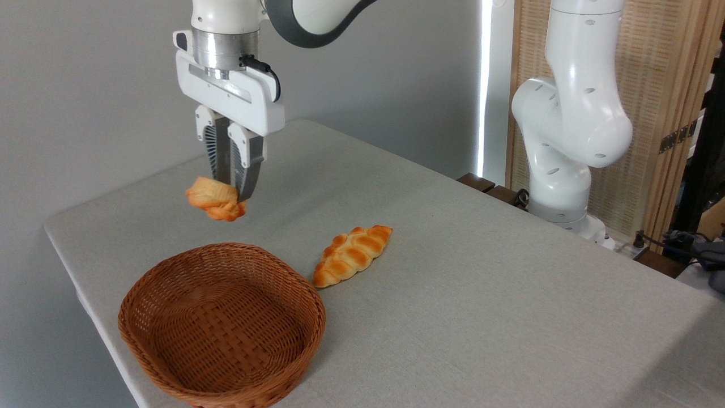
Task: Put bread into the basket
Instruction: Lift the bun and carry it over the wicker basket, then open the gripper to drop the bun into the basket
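The bread (214,202), a small lumpy golden-orange bun, hangs in the air with my gripper (230,191) shut on its right side. It is held above the table, just beyond the far rim of the basket (222,323). The basket is an oval brown wicker one with shallow flared sides, standing empty near the table's front left corner. The gripper points straight down and the bun sticks out to the left of the fingers.
A longer braided loaf (352,255) lies on the grey tablecloth just right of the basket. The robot's white base (566,141) stands at the back right. The table's left edge (79,283) runs close to the basket.
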